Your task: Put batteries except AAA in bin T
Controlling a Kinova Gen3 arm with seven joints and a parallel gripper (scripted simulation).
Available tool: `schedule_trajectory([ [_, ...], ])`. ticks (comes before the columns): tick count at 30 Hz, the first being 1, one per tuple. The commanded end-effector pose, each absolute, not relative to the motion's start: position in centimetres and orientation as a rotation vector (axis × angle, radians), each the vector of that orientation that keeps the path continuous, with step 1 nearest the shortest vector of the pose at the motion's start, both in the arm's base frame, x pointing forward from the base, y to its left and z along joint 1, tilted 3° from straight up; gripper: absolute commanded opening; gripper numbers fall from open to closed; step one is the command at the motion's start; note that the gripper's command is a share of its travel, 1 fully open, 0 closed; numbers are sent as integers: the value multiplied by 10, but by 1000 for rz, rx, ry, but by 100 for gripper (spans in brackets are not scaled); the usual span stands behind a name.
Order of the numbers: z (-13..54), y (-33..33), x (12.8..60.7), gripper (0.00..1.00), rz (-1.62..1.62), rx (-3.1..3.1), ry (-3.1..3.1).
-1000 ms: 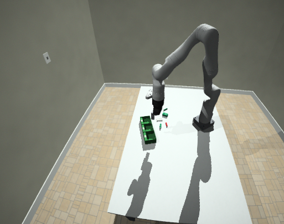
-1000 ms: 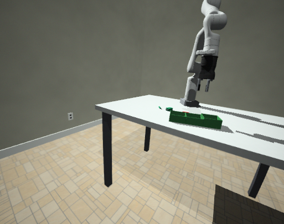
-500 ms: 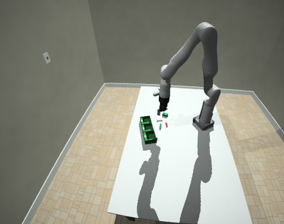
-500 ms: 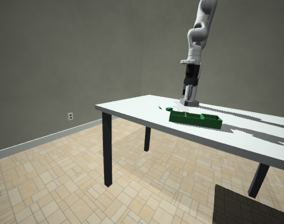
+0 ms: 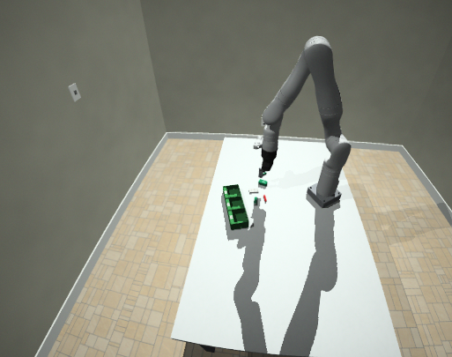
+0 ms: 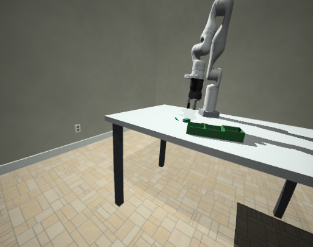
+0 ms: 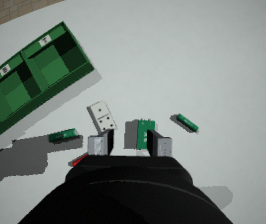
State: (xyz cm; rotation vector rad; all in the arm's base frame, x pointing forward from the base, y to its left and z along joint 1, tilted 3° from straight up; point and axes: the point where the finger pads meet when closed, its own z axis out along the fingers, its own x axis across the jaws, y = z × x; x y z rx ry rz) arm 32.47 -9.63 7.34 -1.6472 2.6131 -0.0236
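My gripper (image 7: 130, 138) is open and empty, hanging just above the table; it also shows in the top view (image 5: 265, 168) and the exterior view (image 6: 191, 103). Right below and ahead of the fingers lies a green and grey block battery (image 7: 139, 133), also seen in the top view (image 5: 263, 182). A thin green battery (image 7: 186, 122) lies to its right. A green cylinder battery (image 7: 63, 136) lies to the left, near a small red thing (image 7: 78, 160). The green bin with three compartments (image 7: 39, 75) stands at the upper left; its labels are too small to read.
A white domino-like tile (image 7: 101, 116) lies between the bin and the block battery. In the top view the bin (image 5: 235, 206) sits left of the small things, and the arm's base (image 5: 324, 196) stands to the right. The table's far edge is behind the gripper.
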Motion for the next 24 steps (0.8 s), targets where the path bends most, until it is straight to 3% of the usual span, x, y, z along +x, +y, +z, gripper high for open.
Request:
schedule_trajectory([
  [1,64,-119,311,80,-10,-1598,2653],
  [24,64,-118,312,80,-10,-1598,2653],
])
